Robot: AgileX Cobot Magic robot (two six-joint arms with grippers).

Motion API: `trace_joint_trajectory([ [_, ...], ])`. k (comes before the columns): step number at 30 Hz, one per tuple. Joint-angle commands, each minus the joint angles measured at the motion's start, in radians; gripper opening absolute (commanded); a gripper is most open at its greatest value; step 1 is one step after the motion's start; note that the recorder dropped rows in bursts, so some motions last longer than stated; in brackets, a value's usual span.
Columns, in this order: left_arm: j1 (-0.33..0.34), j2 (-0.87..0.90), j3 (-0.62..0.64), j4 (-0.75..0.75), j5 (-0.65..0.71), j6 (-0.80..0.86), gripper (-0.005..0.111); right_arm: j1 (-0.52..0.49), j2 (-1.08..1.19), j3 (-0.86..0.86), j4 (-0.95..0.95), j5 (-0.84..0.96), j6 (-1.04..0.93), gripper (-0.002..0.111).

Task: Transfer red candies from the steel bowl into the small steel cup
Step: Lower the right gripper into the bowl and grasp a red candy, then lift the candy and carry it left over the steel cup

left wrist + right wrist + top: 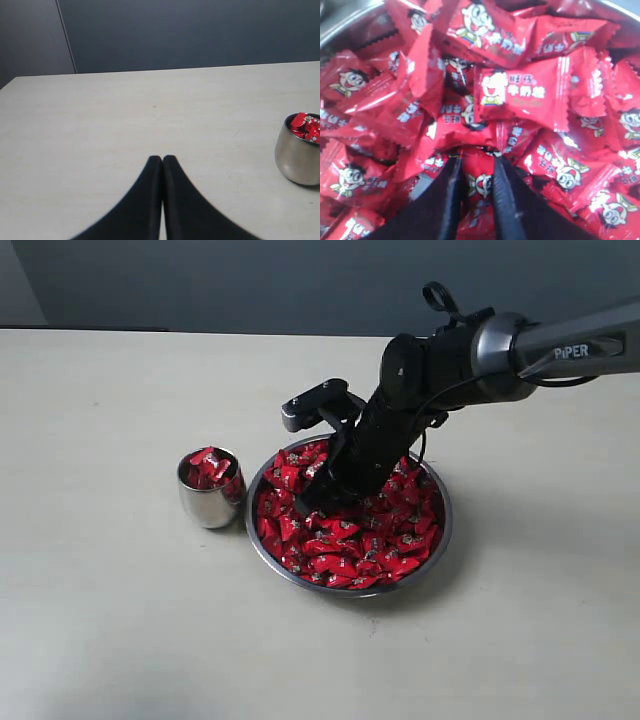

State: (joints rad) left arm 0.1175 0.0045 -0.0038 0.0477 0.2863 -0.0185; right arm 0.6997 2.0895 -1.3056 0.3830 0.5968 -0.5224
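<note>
Pale tabletop (pixel 120 620): right gripper (pixel 477 162) down in the steel bowl (pixel 345 592), jaws pinching one red candy (pixel 479 186); next, I reckon, lift it to the small steel cup (pixel 205 505). Left gripper (pixel 162 160) clenched, empty.

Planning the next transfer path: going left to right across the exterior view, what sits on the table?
Small polished steel cup holding red wrapped candies → wide shallow steel bowl heaped with more.

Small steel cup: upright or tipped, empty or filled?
Upright, filled: small steel cup stands beside steel bowl, red candies heaped at rim.
</note>
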Motion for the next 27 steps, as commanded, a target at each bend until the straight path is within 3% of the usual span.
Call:
trace_joint_trajectory([
  [1, 0.001, -0.004, 0.004, -0.002, -0.002, -0.001, 0.000, -0.002, 0.000, -0.005, 0.000, -0.006, -0.001, -0.001],
  [16, 0.001, -0.004, 0.004, -0.002, -0.002, -0.001, 0.000, -0.002, -0.056, -0.051, -0.048, 0.014, 0.006, -0.001],
  [27, 0.001, -0.004, 0.004, -0.002, -0.002, -0.001, 0.000, -0.002, -0.099, -0.055, -0.147, 0.051, 0.122, -0.001],
])
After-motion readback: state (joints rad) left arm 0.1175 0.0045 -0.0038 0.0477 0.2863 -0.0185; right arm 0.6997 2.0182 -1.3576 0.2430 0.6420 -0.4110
